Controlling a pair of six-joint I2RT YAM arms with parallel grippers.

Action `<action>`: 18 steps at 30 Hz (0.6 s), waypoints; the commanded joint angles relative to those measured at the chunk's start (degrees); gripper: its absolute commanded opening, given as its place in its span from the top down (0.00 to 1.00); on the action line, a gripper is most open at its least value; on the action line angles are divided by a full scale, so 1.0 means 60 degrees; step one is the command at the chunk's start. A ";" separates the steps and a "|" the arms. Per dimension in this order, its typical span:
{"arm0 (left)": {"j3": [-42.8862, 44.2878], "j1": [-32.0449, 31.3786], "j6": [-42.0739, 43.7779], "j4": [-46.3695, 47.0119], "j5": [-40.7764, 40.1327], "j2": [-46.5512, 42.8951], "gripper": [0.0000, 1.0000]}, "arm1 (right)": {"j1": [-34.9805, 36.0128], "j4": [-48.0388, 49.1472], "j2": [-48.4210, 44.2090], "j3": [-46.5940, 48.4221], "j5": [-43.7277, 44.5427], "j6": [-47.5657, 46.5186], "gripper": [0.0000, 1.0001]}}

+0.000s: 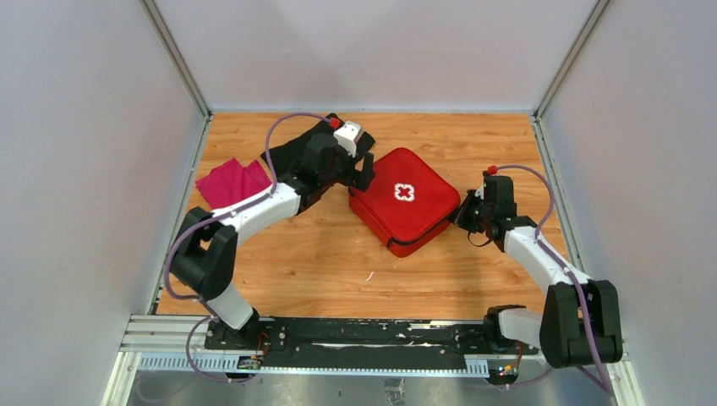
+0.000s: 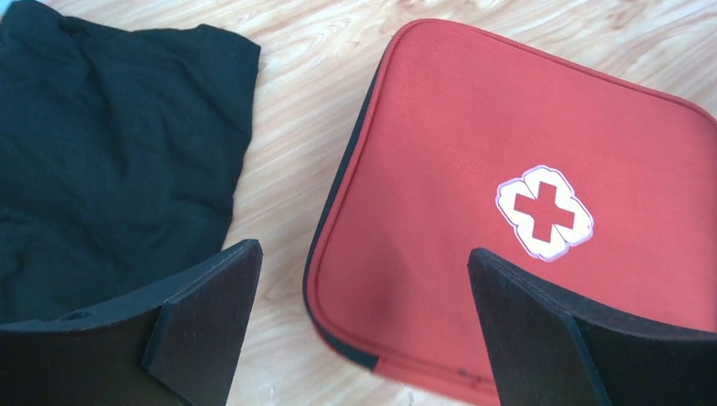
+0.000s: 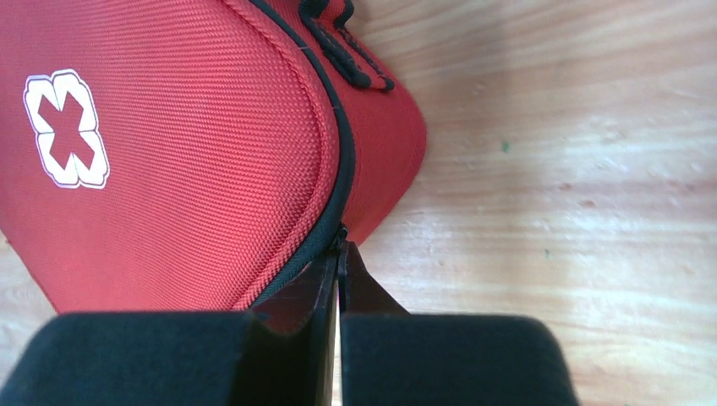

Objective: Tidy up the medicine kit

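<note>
The medicine kit (image 1: 404, 199), a red zip-around case with a white cross on its lid, lies shut on the wooden table. My left gripper (image 1: 365, 169) is open and hovers over the kit's far-left corner (image 2: 473, 169); in the left wrist view the gripper (image 2: 363, 251) has one finger on the cloth side and the other over the lid. My right gripper (image 1: 463, 216) is at the kit's right corner. In the right wrist view the gripper (image 3: 340, 249) is shut, its tips pinched on the zipper pull (image 3: 342, 239) of the kit (image 3: 194, 144).
A black cloth (image 1: 292, 152) lies under my left arm at the back left and also shows in the left wrist view (image 2: 110, 144). A magenta cloth (image 1: 230, 180) lies by the left wall. Grey walls enclose the table on three sides.
</note>
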 commanded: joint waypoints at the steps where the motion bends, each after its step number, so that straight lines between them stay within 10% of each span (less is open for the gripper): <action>1: 0.0853 0.0570 -0.0271 0.0250 0.0577 0.1283 0.03 | -0.0073 -0.0718 0.1012 0.0733 -0.2113 -0.1277 1.00; 18: -0.0149 0.0972 -0.0642 0.0420 0.2921 0.1533 0.11 | 0.0364 -0.1172 0.2299 0.1890 -0.3282 -0.2159 1.00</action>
